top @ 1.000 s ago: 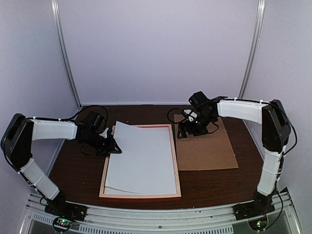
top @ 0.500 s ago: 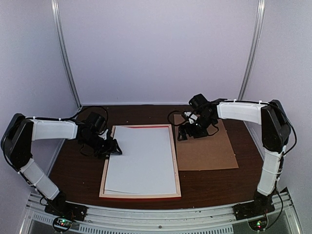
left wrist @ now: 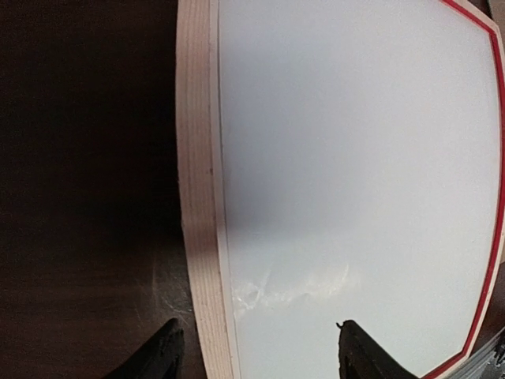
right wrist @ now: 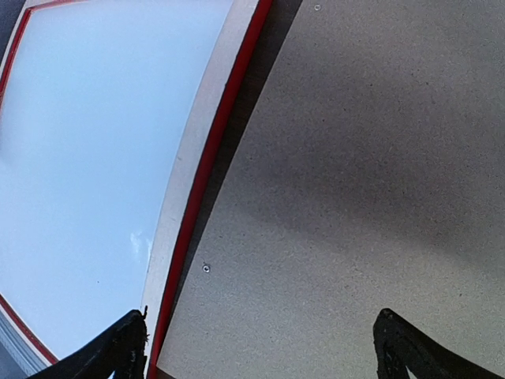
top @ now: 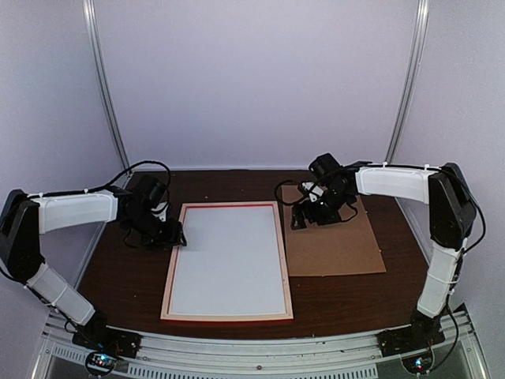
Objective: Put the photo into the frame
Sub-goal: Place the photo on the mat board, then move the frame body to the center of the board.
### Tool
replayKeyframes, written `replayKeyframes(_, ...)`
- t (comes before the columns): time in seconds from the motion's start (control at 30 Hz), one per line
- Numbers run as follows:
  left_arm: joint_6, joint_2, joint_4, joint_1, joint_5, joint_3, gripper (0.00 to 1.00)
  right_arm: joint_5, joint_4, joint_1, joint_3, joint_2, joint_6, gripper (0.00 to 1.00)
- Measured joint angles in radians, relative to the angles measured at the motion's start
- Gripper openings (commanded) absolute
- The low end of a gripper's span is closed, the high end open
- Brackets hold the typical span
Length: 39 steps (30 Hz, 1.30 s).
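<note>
Currently the white-backed paper photo (top: 227,257) lies flat inside the thin pale-wood, red-edged rectangular frame (top: 285,268) on the dark worktop (top: 126,276), printed face hidden. Left tool (top: 173,237) released, straddling the left rail; right tool (top: 300,220) released over the brown cardboard sheet (top: 339,246).

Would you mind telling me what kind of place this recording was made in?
Probably a robot test booth: plain pale walls and metal uprights enclose a dark table, with the left arm and right arm bolted to a rail.

Lab enclosure: plain white walls (top: 252,79), metal uprights (top: 105,87), dark table (top: 339,296).
</note>
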Motion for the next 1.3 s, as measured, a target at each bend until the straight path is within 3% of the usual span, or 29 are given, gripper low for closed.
replayKeyframes(0.2,0.024,-0.060,0.022,-0.001,-0.028,0.004,0.69,0.038,0.023,-0.033,-0.055,-0.072,0.020,1.00)
replayKeyframes(0.47,0.061,-0.018,0.079,-0.042,0.051,0.128,0.83,0.062,0.087,-0.198,-0.200,-0.200,0.068,1.00)
replayKeyframes(0.8,0.101,0.224,0.133,-0.197,0.144,0.428,0.85,0.072,0.142,-0.331,-0.339,-0.269,0.120,1.00)
replayKeyframes(1.3,0.136,0.680,0.141,-0.436,0.254,0.862,0.85,0.168,0.169,-0.402,-0.442,-0.308,0.169,1.00)
